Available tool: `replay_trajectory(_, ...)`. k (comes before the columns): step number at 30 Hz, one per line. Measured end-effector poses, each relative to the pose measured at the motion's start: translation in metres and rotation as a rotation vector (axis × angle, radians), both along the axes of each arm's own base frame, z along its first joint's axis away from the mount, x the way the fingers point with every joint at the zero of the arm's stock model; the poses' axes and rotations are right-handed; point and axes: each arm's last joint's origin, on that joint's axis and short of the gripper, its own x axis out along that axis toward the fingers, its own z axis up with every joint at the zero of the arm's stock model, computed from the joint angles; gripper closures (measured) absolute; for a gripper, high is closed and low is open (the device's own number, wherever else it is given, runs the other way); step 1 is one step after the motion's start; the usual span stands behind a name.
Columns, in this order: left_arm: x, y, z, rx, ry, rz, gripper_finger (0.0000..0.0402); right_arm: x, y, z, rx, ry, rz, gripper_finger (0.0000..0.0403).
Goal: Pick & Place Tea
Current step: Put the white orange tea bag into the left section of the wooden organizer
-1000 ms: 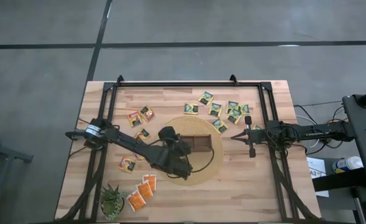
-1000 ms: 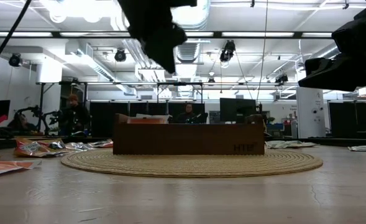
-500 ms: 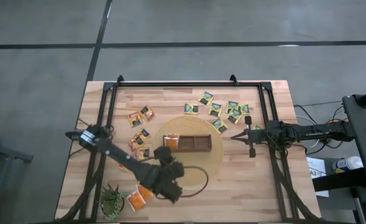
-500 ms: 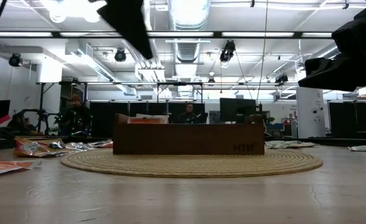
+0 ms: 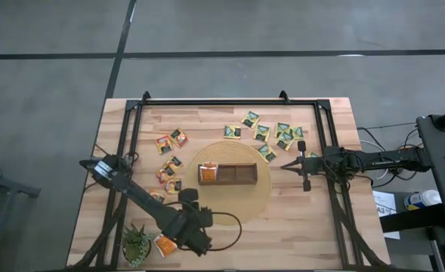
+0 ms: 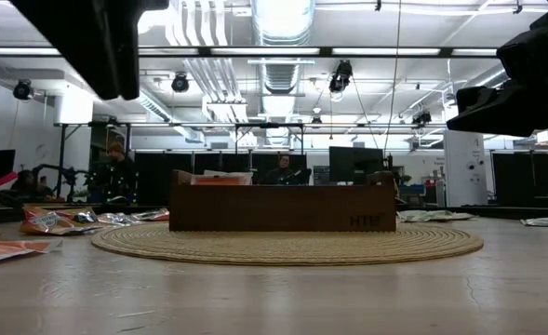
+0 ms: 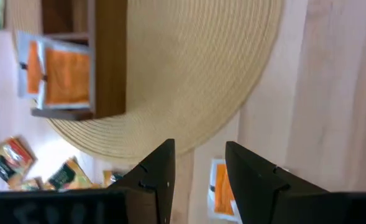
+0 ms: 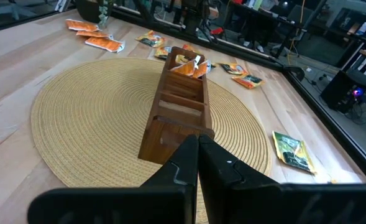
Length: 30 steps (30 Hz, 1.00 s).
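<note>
The left claw [image 5: 194, 243] hangs over the near edge of the bench [image 5: 207, 121], towards its left corner, just off the rim of the round woven mat [image 5: 245, 208]. The orange tea sachets [image 5: 164, 244] lie on the bare wood right beside it, next to the small spiky plant [image 5: 136, 243]; the left wrist view shows one orange sachet [image 7: 222, 194] directly beyond the parted fingers [image 7: 160, 168], not touched.

Another orange sachet [image 5: 208, 173] sits in the left end compartment of the long wooden box [image 5: 228, 174] at the mat's centre. More sachets, red-and-yellow ones [image 5: 170, 140], lie toward the far left of the bench, and green-and-yellow ones [image 5: 271, 132] spread along the far right. All are small, flat, square packets; the orange ones have a pale border around a bright panel.

The left claw is open to a moderate gap and grips nothing.

The right claw [image 5: 285, 165] waits at the mat's right edge, pointing at the box. Its fingers [image 8: 184, 163] are pressed together with nothing between them.
</note>
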Motion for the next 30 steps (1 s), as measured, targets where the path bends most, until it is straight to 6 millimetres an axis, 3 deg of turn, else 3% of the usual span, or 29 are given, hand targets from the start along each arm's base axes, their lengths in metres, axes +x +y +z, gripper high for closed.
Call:
replay_trajectory(16,-0.017,-0.011,-0.036,-0.122,0.082,0.031,0.0266,0.000,0.000,0.000,0.000,0.000,0.000,0.0394)
replay_trajectory(30,-0.051,0.012,-0.050,-0.350,0.010,0.101,0.0266,0.000,0.000,0.000,0.000,0.000,0.001,0.0394)
